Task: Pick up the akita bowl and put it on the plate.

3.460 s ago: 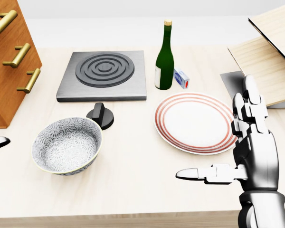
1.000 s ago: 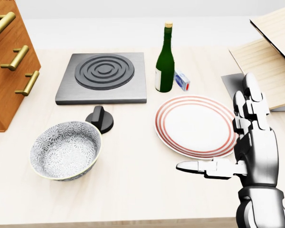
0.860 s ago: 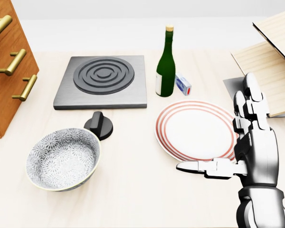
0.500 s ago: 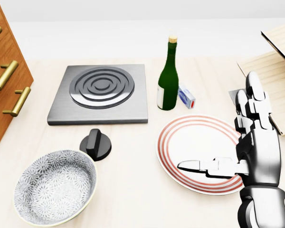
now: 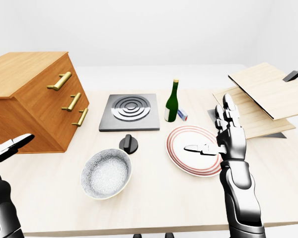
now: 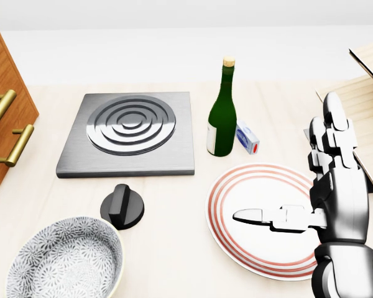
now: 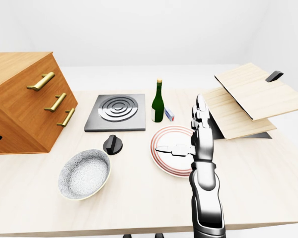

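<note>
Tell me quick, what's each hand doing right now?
Left hand: open, holding nothing.
Right hand: open, holding nothing.

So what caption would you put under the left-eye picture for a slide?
Humanoid's open right hand hovers by the red-ringed plate; the akita bowl sits unheld on the table, left of it.

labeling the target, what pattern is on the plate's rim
Concentric red rings on white; the plate shows best in the head view.

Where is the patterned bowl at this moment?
In the left-eye view the bowl sits on the table, to the left of the striped plate and just below the black knob.
</note>
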`<state>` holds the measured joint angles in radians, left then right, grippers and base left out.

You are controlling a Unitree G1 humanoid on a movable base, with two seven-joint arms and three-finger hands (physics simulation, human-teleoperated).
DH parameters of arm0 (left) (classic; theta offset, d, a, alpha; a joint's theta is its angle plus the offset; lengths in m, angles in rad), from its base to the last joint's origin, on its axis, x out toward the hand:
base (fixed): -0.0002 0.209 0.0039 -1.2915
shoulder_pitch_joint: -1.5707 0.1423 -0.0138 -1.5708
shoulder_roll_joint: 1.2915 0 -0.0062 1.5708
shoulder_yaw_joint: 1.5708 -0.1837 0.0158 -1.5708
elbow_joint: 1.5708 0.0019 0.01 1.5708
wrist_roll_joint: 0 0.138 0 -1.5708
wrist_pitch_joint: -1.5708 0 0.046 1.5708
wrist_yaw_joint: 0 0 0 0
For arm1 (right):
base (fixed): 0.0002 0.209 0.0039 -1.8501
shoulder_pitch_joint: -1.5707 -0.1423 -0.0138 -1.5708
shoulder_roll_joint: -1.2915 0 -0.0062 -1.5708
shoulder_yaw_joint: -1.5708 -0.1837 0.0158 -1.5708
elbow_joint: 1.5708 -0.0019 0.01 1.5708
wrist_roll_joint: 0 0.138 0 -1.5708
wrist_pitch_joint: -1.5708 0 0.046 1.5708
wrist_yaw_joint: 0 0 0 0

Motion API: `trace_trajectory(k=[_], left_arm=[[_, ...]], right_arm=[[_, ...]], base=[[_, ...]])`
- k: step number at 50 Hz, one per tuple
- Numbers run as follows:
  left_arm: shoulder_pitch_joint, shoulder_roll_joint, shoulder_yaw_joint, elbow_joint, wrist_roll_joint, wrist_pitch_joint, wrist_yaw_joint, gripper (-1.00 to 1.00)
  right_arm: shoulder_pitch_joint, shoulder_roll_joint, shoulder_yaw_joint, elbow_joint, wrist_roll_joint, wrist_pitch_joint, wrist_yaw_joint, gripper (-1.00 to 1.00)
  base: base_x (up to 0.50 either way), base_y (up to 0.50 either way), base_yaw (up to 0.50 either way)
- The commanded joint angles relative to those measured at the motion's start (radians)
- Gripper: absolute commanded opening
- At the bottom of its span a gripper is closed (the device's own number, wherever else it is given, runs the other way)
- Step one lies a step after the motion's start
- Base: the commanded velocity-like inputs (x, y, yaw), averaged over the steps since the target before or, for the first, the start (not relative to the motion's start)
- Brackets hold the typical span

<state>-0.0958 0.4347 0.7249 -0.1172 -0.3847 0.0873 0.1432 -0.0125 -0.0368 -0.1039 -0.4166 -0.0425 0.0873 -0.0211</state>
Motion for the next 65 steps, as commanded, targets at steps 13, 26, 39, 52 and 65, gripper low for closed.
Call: trace_trajectory(k=[13, 26, 39, 52, 65], left_arm=[[0.001, 0.000, 0.008, -0.020, -0.001, 0.000, 0.005, 1.00], [0.001, -0.001, 0.006, -0.010, -0.001, 0.000, -0.001, 1.00], [0.008, -0.004, 0.011, -0.022, -0.006, 0.000, -0.007, 1.00], [0.009, -0.008, 0.004, -0.005, -0.002, 0.000, -0.009, 1.00], [0.010, -0.008, 0.006, -0.007, -0.004, 0.000, -0.009, 1.00]], right_arm=[[-0.002, -0.001, -0.001, -0.004, 0.000, 0.000, 0.000, 0.95], [0.007, 0.000, 0.027, -0.048, -0.025, 0.000, 0.019, 0.96], [-0.030, -0.001, 0.093, -0.102, -0.153, 0.000, 0.067, 0.96], [-0.050, 0.009, 0.214, -0.190, -0.332, 0.000, 0.182, 0.96], [-0.057, 0.021, 0.318, -0.228, -0.568, 0.000, 0.313, 0.96]], base=[[0.45, 0.00, 0.00], [0.15, 0.00, 0.00], [0.00, 0.00, 0.00], [0.00, 0.00, 0.00], [0.00, 0.00, 0.00]])
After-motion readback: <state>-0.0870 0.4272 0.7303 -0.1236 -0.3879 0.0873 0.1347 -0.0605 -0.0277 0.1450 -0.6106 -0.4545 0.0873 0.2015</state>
